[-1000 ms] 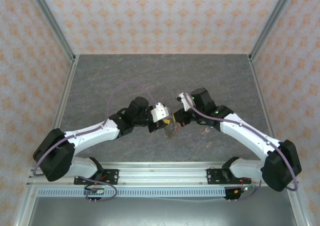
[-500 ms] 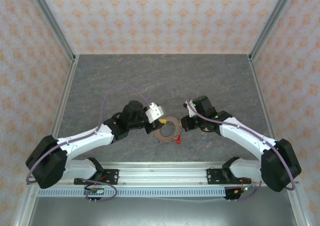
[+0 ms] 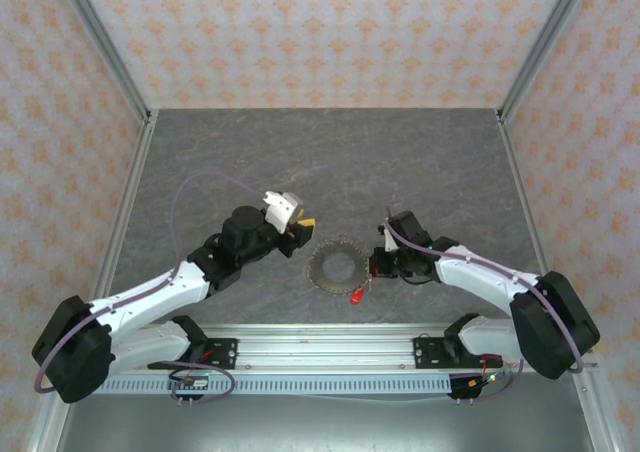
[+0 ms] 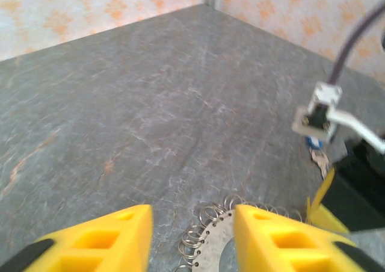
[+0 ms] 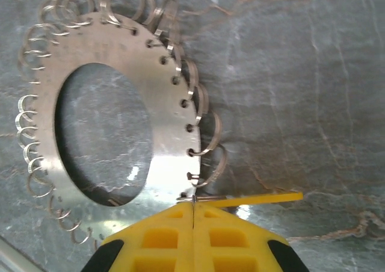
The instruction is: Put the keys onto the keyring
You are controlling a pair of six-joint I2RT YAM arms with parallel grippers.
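The left tool (image 4: 192, 230) is spread. Its two yellow, ribbed plastic fingers (image 4: 102, 239) are cut off by the lower frame edge. A cropped arc of the keyring (image 3: 318, 269) shows in the gap between them. In the top view this tool sits just left of the keyring and apart from it.

The keyring lies flat on the grey, veined, stone-patterned counter (image 3: 400, 162), between the two tools. The top view renders its rim as a jagged edge. The right wrist view resolves it as a flat brushed-metal plate with a large round opening. Small holes (image 5: 180, 103) run along the outer margin, and thin wire loops (image 5: 207, 130) are threaded through them.

The red key (image 3: 357, 295) lies on the counter just beside the keyring's near-right rim. Its blade is too small to make out, and attachment to a loop cannot be determined.

In the left wrist view a blue key (image 4: 311, 142) lies with pale metal pieces on the counter beyond a white fitting (image 4: 319, 111) on the right arm. The detail is blurred.

The right tool (image 5: 192, 203) has its yellow fingers pressed together, pinching a wire loop at the keyring's rim. A thin yellow strip (image 5: 258, 197) projects sideways from the tips, and its identity cannot be determined.
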